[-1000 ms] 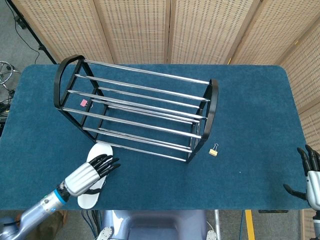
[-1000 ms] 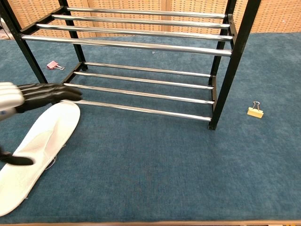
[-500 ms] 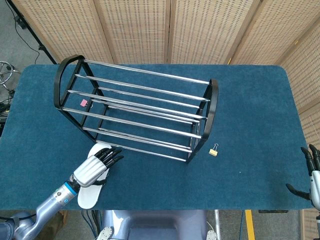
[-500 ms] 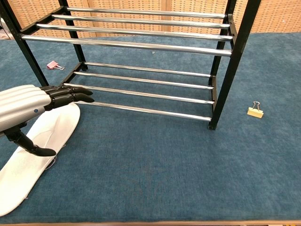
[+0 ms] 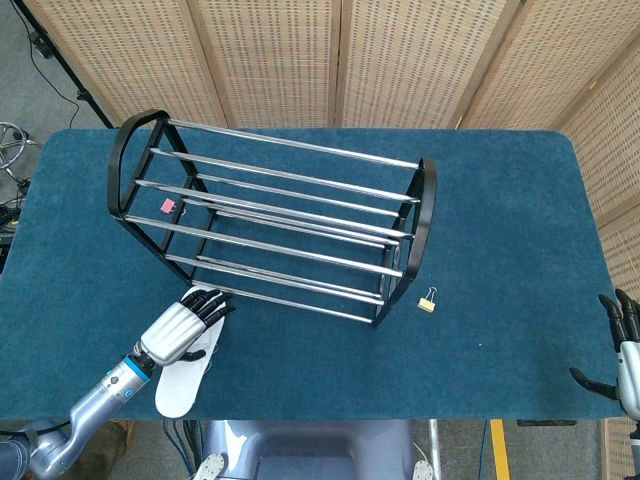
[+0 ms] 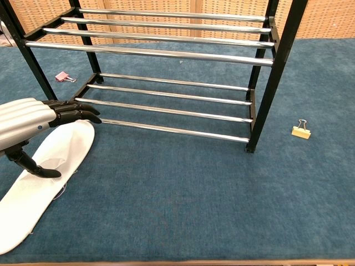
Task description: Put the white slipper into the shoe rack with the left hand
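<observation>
Chest view: left hand (image 6: 25, 119) fingers (image 6: 75, 111) released above white slipper (image 6: 47, 172); right hand (image 5: 625, 350) released.

Silver-backed left robot hand (image 5: 182, 328) with black fingers, grey forearm, blue wrist ring

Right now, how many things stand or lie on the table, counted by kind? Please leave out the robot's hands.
Shoe rack: 1
White slipper: 1
Binder clips: 2, one pink, one yellow
Total: 4
</observation>
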You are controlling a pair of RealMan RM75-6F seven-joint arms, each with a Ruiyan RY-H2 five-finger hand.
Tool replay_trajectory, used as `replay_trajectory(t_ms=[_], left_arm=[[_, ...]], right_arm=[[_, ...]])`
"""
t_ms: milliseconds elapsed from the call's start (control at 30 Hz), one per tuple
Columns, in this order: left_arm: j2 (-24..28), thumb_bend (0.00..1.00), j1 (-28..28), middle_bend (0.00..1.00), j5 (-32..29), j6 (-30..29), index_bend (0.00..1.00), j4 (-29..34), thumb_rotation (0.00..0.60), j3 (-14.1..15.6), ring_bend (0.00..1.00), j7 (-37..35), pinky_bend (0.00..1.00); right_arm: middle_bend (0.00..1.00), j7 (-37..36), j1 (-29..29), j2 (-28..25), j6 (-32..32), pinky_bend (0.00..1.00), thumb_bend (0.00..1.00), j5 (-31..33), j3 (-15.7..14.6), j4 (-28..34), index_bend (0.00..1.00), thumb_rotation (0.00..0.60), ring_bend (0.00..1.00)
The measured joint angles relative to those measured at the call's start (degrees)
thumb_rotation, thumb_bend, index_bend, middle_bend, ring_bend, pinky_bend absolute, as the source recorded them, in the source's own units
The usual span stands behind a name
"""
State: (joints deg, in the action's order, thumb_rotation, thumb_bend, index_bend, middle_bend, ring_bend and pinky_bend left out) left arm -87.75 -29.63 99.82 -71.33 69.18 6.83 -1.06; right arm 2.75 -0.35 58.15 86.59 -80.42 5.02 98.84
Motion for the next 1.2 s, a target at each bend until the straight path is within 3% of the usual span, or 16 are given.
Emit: replay_trajectory(t_ms=[300,1200], left_arm=[[-0.72,0.14,0.59,0.25,0.92,-1.95,0.26,-1.92,0.6,-0.04,0.24,-0.15,0.32],[3.79,0.14,2.2,0.25,4.25,-5.56,0.26,-1.5,0.6,2.17,0.24,1.16,0.32]], right_arm=[[0.0,0.02,0.0,-0.01,0.03,0.0,0.0,-0.11,-0.04,0.06,0.0,0.6,0.0],[0.0,0.2,-0.09,-0.06,0.21,0.0,0.0,-0.19,-0.1,0.27,0.0,0.6,0.0]])
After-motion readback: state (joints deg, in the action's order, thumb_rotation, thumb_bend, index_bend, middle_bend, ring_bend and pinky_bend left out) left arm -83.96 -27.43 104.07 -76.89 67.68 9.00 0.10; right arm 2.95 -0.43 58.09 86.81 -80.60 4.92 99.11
